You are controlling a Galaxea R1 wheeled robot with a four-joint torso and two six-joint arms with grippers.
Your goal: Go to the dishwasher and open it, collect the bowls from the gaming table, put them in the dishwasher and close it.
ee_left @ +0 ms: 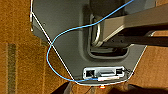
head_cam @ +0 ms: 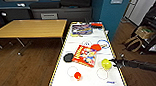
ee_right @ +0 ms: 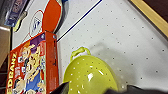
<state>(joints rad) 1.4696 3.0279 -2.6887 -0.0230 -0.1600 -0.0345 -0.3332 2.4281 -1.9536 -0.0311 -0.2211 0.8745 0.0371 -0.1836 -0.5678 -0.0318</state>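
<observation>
The gaming table (head_cam: 69, 41) has a white top and yellow edges and runs away from me through the middle of the head view. On it stand a yellow-green perforated bowl (head_cam: 106, 63) (ee_right: 90, 75), a red bowl (head_cam: 95, 47) (ee_right: 51, 15) and a black bowl (head_cam: 68, 57). My right gripper (head_cam: 114, 62) (ee_right: 96, 90) reaches in from the right, open, and its dark fingertips (ee_right: 61, 88) straddle the near side of the yellow-green bowl. The left gripper (ee_left: 100, 91) hangs open over the wooden floor beside my own base. The dishwasher is out of view.
A red picture box (head_cam: 85, 55) (ee_right: 30, 67) lies close beside the yellow-green bowl. A small red-orange object (head_cam: 77, 75), a printed blue ring (head_cam: 103, 43) and a game box (head_cam: 81, 29) are also on the top. A wooden table (head_cam: 31, 28) stands to the left, and bags and shelves (head_cam: 143, 36) to the right.
</observation>
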